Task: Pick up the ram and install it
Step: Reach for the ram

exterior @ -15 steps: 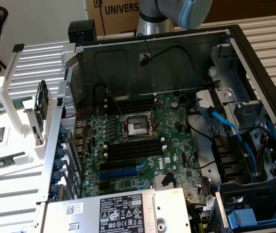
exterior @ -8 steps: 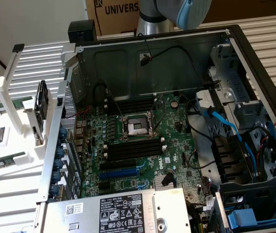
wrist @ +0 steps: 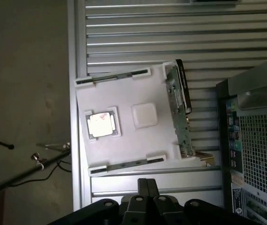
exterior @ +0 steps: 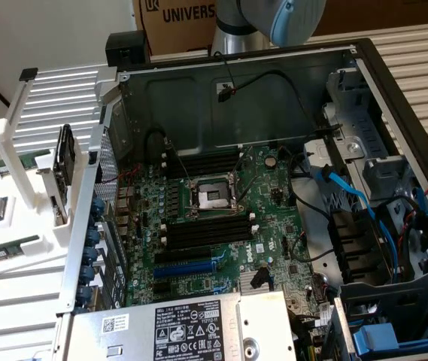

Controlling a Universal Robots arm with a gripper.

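Computer case (exterior: 364, 83), opened on its side, fills most of the exterior view, with the green motherboard (exterior: 221, 218) lying flat inside and its long black memory slots (exterior: 207, 230) beside the square processor socket (exterior: 210, 198). Beside the case, toward the exterior view's left, a white holder tray (wrist: 142, 143) rests on the slatted metal tabletop (wrist: 171, 33). A card with a metal bracket (wrist: 180, 105) stands on edge along the tray's side nearest the case. The square silver processor chip (wrist: 101, 124) sits in a recess of the tray. Two ram sticks lie in its edge slots: one ram (wrist: 112, 78) on one side, another ram stick (wrist: 126, 164) opposite, both untouched. The gripper (wrist: 147, 190) hangs above the tabletop just off the tray, nearest the second stick; its fingers appear pressed together, holding nothing, though the view is dim.
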